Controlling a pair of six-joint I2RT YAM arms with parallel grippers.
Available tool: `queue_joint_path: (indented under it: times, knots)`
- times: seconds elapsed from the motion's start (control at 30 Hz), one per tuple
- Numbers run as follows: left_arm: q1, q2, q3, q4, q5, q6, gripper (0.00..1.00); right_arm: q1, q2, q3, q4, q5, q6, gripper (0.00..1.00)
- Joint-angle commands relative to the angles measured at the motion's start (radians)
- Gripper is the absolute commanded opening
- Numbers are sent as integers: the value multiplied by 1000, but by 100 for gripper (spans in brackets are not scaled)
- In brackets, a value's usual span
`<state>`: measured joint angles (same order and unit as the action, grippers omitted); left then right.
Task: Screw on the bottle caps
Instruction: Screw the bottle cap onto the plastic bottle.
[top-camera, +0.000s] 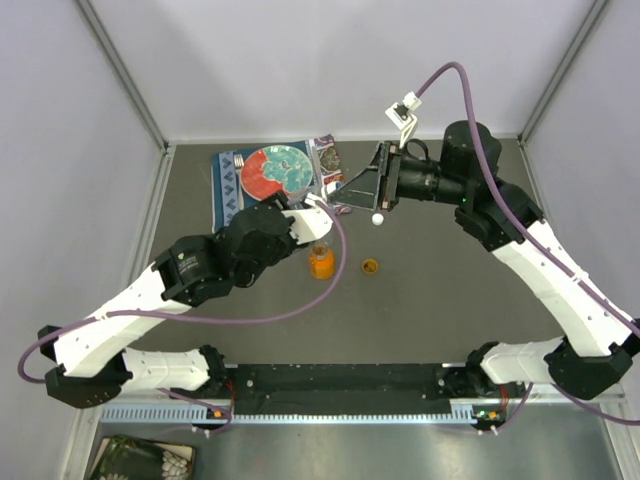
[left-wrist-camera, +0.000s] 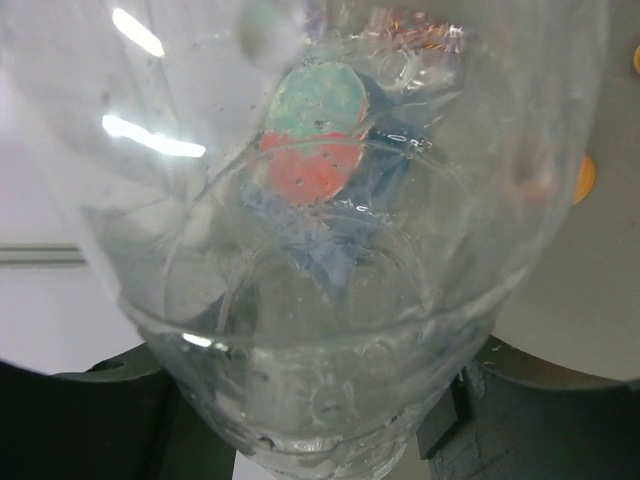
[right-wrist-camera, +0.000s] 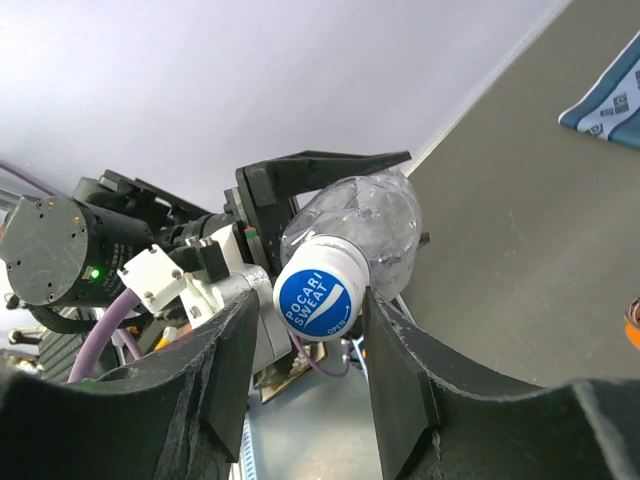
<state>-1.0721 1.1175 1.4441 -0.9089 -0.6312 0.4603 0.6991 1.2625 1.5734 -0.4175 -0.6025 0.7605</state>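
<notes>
Left jaws clamped on bottle (right-wrist-camera: 372, 222), right jaws apart astride cap (right-wrist-camera: 318, 290), blue-topped up close.

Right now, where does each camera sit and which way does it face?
Top external: above, behind the bases, looking down at the table; left arm and right arm show.
Left wrist: looks through the held clear bottle toward the plate; own black parts below.
Right wrist: faces the left pincer; its own fingers flank the cap.
Shared: both wrist views show that bottle.
</notes>
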Motion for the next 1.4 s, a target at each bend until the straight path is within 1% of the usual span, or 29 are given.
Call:
queue_joint_path:
  times: [0.0,0.17,0.3,0.4,0.47,0.53,0.63,0.73,0.77,0.83,0.87,0.93,0.97,1.0,1.03,1.07,1.1,1.13,1.2,1.23,1.27,1.3,1.33,1.37]
  knots:
    - [-9,22,39,131,99,-38,40,50,46,97,-32,-56,-49,47]
    - [14,15,56,114,131,-75,40,50,75,164,-93,-26,-101,49]
    - [29,8,79,94,154,-95,40,36,84,230,-138,-25,-151,68]
    - [46,1,99,84,185,-115,40,13,74,280,-168,-11,-185,72]
    - [58,-7,108,74,209,-130,40,5,72,306,-181,-13,-194,73]
    - [73,-12,122,62,226,-146,40,4,71,318,-191,-25,-208,78]
    - [107,-25,147,48,287,-182,40,0,46,323,-190,-48,-242,82]
    - [153,-38,165,33,373,-227,40,0,41,365,-191,-84,-283,85]
    - [165,-44,171,22,437,-239,40,0,43,397,-196,-98,-303,87]
    - [207,-51,200,16,507,-287,42,0,44,424,-207,-129,-317,98]
    - [216,-61,211,16,546,-301,42,0,41,433,-207,-134,-341,99]
    - [233,-64,248,8,673,-319,42,0,11,412,-205,-117,-387,99]
    - [236,-62,272,4,712,-321,40,0,2,381,-204,-108,-433,99]
    - [241,-65,282,-4,811,-324,40,0,-8,364,-202,-97,-455,99]
    - [248,-67,288,-4,856,-327,39,-1,-18,346,-201,-77,-472,99]
    - [253,-80,282,5,904,-327,36,0,-21,318,-195,-75,-509,99]
    - [256,-93,266,40,962,-315,32,0,-25,306,-187,-77,-526,99]
    - [258,-111,245,71,1028,-311,30,0,-34,294,-173,-89,-541,99]
    - [259,-174,159,135,1082,-304,25,2,-43,271,-121,-130,-602,99]
    - [258,-191,132,195,1116,-308,25,0,-51,263,-86,-190,-616,99]
    - [259,-220,80,214,1130,-311,24,0,-66,240,-54,-222,-653,99]
    - [258,-226,61,232,1145,-314,23,-4,-74,228,19,-255,-670,99]
    - [259,-228,47,241,1165,-325,23,-7,-78,217,55,-302,-682,99]
    - [258,-222,32,240,1217,-322,23,-13,-78,205,90,-331,-676,99]
